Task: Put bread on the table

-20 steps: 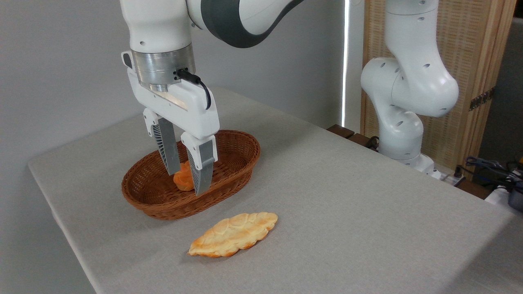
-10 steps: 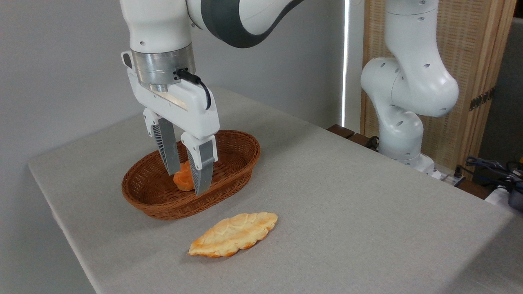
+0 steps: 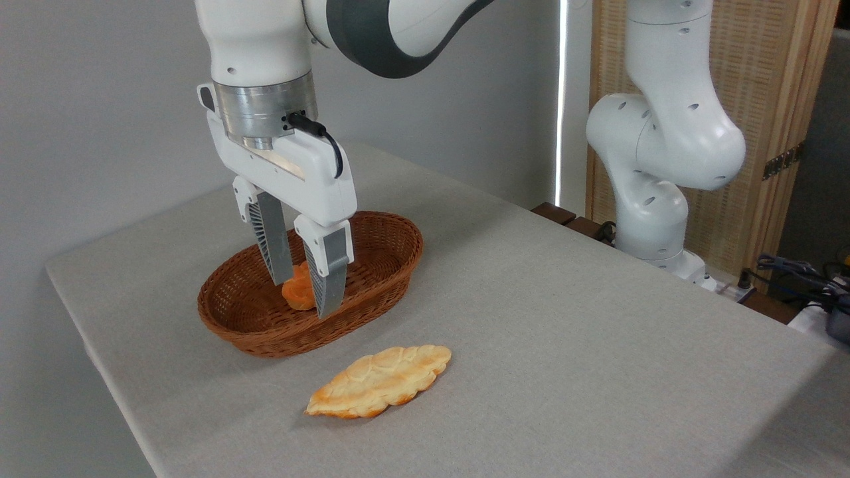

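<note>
The bread (image 3: 298, 290), a small orange-brown bun, is inside the brown wicker basket (image 3: 372, 279) on the grey cloth table (image 3: 564, 318). My gripper (image 3: 305, 295) points down from above the basket with one finger (image 3: 273, 245) on the bun's left and the other (image 3: 325, 275) on its right. The fingers are well above the bun, and the gripper is fully open. The right finger hides part of the bun.
A flat, pale golden leaf-shaped pastry (image 3: 378, 380) lies on the cloth just in front of the basket. The arm's white base (image 3: 654, 199) stands at the table's far right edge, with cables (image 3: 790, 269) beyond it.
The fingers have not drawn closer to the bun, which still sits where it was in the basket. Basket and pastry have not moved.
</note>
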Tool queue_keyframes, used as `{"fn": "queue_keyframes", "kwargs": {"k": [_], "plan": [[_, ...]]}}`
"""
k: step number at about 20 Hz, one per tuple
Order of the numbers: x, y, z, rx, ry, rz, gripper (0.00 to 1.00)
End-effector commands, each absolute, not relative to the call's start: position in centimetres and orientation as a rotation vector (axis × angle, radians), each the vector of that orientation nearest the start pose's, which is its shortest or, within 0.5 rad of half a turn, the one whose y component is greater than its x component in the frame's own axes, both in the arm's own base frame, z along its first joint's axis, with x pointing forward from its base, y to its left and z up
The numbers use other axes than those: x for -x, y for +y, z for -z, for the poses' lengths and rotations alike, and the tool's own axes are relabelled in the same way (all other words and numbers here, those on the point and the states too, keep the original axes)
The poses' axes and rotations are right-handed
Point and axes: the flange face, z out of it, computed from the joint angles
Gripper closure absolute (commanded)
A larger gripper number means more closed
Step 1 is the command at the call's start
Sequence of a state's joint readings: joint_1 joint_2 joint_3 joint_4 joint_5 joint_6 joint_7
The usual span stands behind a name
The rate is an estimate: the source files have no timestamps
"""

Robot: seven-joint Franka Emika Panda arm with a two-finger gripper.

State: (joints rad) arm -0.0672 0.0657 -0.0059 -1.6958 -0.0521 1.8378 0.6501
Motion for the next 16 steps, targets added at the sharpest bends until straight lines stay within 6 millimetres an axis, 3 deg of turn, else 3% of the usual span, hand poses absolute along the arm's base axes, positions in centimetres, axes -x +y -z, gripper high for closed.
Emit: {"fn": "queue_keyframes", "kwargs": {"k": [1,16], "plan": [[-59.2,-4.77,-55.42,2.986,1.086,0.127,0.0],[-59.16,-5.48,-55.07,2.987,1.094,0.115,0.0]]}}
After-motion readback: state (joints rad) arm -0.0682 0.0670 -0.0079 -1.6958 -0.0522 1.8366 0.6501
